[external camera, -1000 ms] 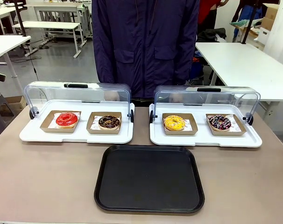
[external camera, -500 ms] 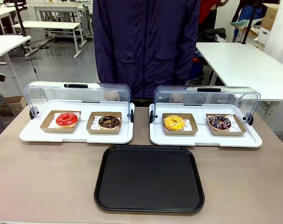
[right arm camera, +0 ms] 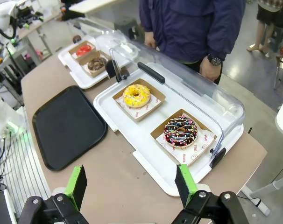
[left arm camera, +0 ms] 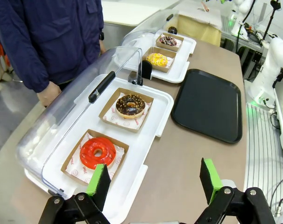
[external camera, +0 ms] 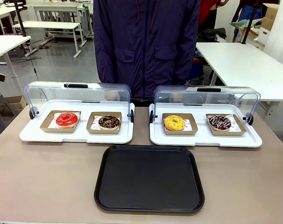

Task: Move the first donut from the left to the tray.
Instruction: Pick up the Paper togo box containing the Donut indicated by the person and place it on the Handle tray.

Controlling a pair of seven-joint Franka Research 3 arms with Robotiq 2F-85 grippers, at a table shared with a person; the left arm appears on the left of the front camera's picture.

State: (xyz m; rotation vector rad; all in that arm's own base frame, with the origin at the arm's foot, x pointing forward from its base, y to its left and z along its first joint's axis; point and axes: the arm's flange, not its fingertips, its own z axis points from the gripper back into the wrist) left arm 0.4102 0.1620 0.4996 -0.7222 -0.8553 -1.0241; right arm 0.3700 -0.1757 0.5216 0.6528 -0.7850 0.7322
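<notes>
The red-iced donut (external camera: 67, 119) lies in its brown cardboard holder at the left of the left white tray (external camera: 34, 135), under a raised clear lid. It is also in the left wrist view as the red donut (left arm camera: 97, 153), just beyond the left pad, and far off as the red donut (right arm camera: 83, 50). The black tray (external camera: 149, 178) lies bare at the table's front middle; black tray (left arm camera: 208, 103), black tray (right arm camera: 67, 126). My left gripper (left arm camera: 155, 180) hangs open above the table, near the left white tray's corner. My right gripper (right arm camera: 131, 184) is open over the tabletop.
A chocolate donut (external camera: 109, 122) sits beside the red one. The right white tray (external camera: 253, 140) holds a yellow donut (external camera: 174, 122) and a sprinkled chocolate donut (external camera: 220, 122). A person (external camera: 146, 42) in a dark jacket stands at the far side, hands behind the raised lids.
</notes>
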